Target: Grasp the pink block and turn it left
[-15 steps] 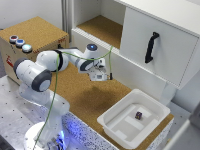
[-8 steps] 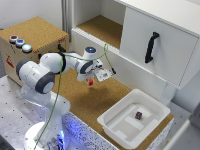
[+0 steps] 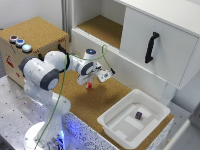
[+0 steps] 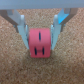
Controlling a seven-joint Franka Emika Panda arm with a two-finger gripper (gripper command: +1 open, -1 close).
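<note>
The pink block (image 4: 39, 42) is a small reddish-pink cube with dark marks on the face toward the wrist camera. It is held above the cork surface. In the wrist view my gripper (image 4: 40, 45) straddles it, and both fingers (image 4: 23, 30) press against its opposite sides. From outside, the pink block (image 3: 89, 85) shows just beneath the gripper (image 3: 90, 81), in front of the white cabinet. The gripper is shut on the block, which is held above the cork.
A white tray (image 3: 122, 129) at the exterior view's right holds a dark purplish cube (image 3: 138, 115). Behind the arm is a white cabinet (image 3: 165, 55) with a black handle (image 3: 151, 47) and an open shelf. A cork box with buttons (image 3: 20, 42) stands at the exterior view's left.
The arm has lowered. The gripper has come down with the pink block, which it already held earlier.
</note>
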